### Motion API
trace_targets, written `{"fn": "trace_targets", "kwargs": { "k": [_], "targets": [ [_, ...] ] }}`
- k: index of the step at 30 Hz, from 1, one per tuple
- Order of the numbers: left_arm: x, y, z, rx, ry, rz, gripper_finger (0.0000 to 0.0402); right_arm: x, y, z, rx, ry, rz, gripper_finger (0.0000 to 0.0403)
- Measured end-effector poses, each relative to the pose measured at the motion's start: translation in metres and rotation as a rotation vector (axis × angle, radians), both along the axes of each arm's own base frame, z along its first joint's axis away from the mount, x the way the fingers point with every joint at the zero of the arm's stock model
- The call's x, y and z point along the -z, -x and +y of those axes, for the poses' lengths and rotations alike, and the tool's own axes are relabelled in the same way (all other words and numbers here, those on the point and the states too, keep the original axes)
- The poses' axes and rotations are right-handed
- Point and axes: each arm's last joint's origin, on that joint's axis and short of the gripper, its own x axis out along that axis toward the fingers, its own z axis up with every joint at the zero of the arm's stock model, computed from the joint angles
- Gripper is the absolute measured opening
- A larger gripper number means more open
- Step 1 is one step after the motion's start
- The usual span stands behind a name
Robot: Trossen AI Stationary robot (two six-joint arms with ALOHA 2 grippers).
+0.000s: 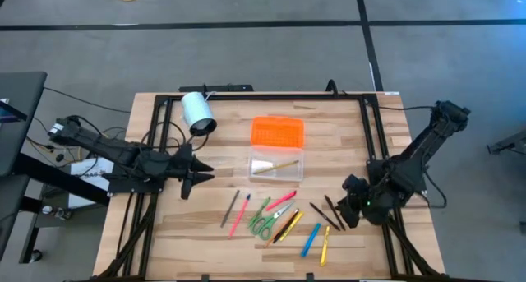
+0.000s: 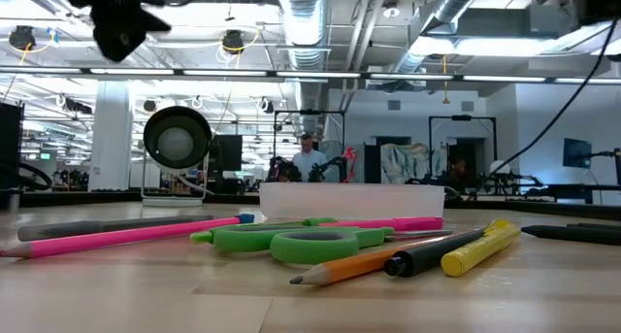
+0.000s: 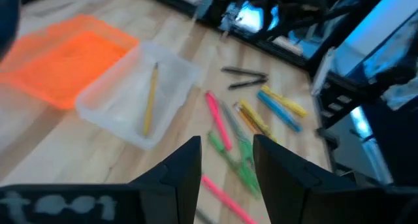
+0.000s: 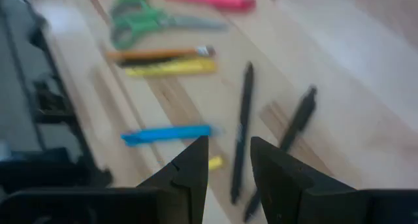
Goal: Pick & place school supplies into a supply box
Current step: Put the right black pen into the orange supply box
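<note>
**Both arms at the table's sides, supplies spread between**

Bare wood along the table (image 1: pixel 173 224) left half, from the left gripper (image 1: pixel 200 174) forward to the near edge; more open board behind the orange lid (image 1: pixel 278 131). White cylinder (image 1: pixel 197 113) lying near the far left corner, well apart from everything else.

Clear box (image 1: pixel 276 165) at mid-table, just in front of the lid and touching it, with one pencil (image 3: pixel 150 98) inside (lying slantwise on the floor of the box). Loose supplies fanned out nearer the front edge: pink pen (image 1: pixel 240 214), green scissors (image 1: pixel 263 219), orange pencil (image 2: pixel 354 266), yellow marker (image 2: pixel 481 249), blue marker (image 4: pixel 167 134), two dark pens (image 4: pixel 243 129) farthest right.

Left gripper hovering left of the box, fingers (image 3: pixel 181 175) slightly apart, holding nothing; box ahead and a little to one side, scissors and pink pen nearer.

Right gripper (image 1: pixel 343 213) well above the table at the right edge, fingers (image 4: pixel 189 168) likewise apart and empty, dark pens just beyond the tips.
</note>
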Motion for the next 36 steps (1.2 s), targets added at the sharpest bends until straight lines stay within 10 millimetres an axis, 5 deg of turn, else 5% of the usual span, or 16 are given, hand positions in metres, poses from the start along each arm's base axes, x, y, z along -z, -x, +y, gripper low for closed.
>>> {"fn": "trace_targets", "kwargs": {
  "k": [13,36],
  "targets": [
    [0.013,-0.003,0.001,-0.119,-0.108,0.021,0.0127,0.062,-0.009,0.03,0.17,0.103,0.237,0.0108],
    [0.013,-0.002,0.002,-0.155,-0.138,0.018,0.0127,0.08,-0.032,0.019,0.177,0.117,0.346,0.0108]
  ]
}}
